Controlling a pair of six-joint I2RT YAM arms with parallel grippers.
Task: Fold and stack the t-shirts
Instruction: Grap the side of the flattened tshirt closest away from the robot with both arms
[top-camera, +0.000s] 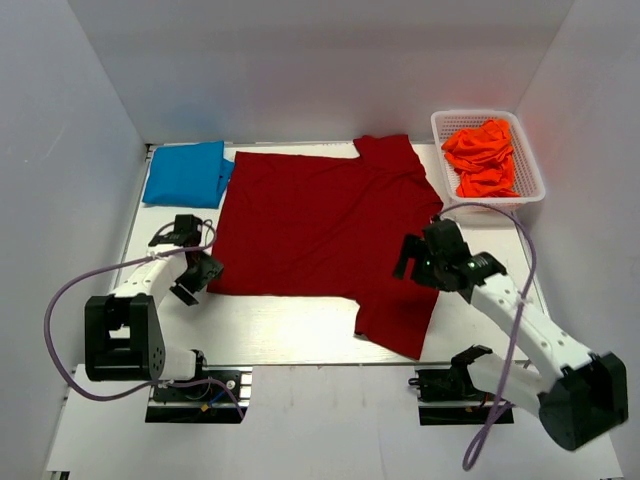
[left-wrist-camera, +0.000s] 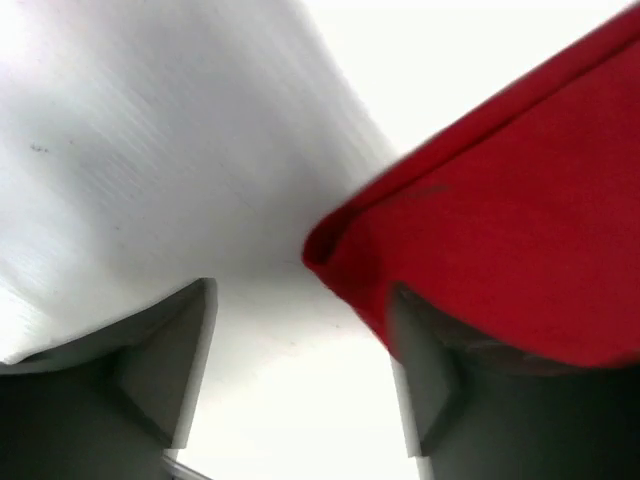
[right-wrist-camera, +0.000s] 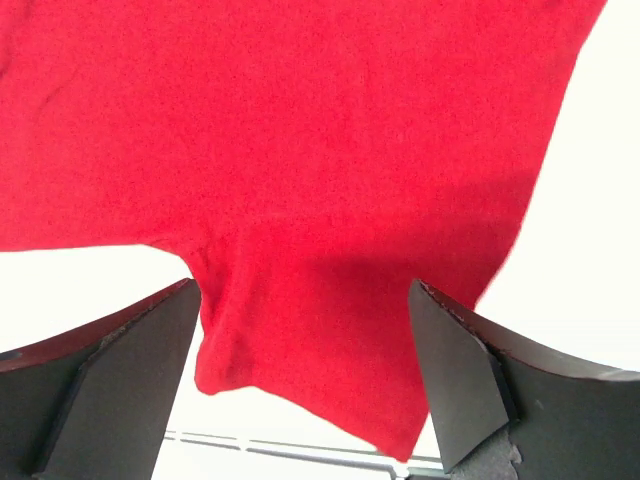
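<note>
The dark red t-shirt (top-camera: 320, 235) lies spread flat in the middle of the table, one sleeve (top-camera: 395, 320) pointing to the near edge. A folded bright blue t-shirt (top-camera: 187, 173) lies at the back left. Orange t-shirts (top-camera: 485, 157) are heaped in a white basket. My left gripper (top-camera: 200, 277) is open at the red shirt's near-left corner (left-wrist-camera: 330, 250), which lies against its right finger (left-wrist-camera: 425, 385). My right gripper (top-camera: 415, 262) is open above the shirt's right side, and the sleeve (right-wrist-camera: 330, 330) shows between its fingers.
The white basket (top-camera: 530, 165) stands at the back right by the wall. White walls close in the table on three sides. The arm bases sit at the near edge, and a purple cable (top-camera: 520, 300) loops beside the right arm.
</note>
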